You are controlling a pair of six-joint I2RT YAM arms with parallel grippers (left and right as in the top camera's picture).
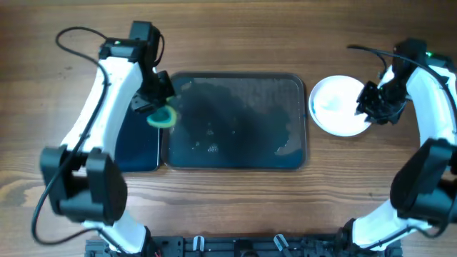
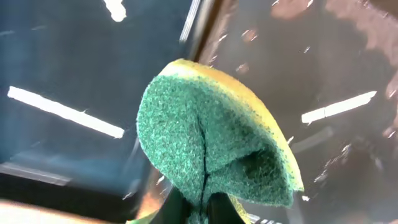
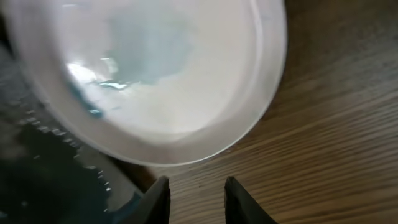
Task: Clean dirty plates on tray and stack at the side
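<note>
One white plate (image 1: 337, 105) lies on the wood just right of the large dark tray (image 1: 235, 121); the tray is wet and holds no plates. In the right wrist view the plate (image 3: 155, 74) shows a faint blue smear at its centre. My right gripper (image 1: 373, 107) is open and empty at the plate's right rim, its fingertips (image 3: 196, 196) over bare wood. My left gripper (image 1: 158, 108) is shut on a folded green and yellow sponge (image 2: 211, 130) above the tray's left edge. No other plates can be made out.
A smaller glossy black tray (image 1: 139, 143) lies against the large tray's left side, partly under my left arm. Bare wooden table (image 1: 235, 207) surrounds both trays. The arm bases stand at the front corners.
</note>
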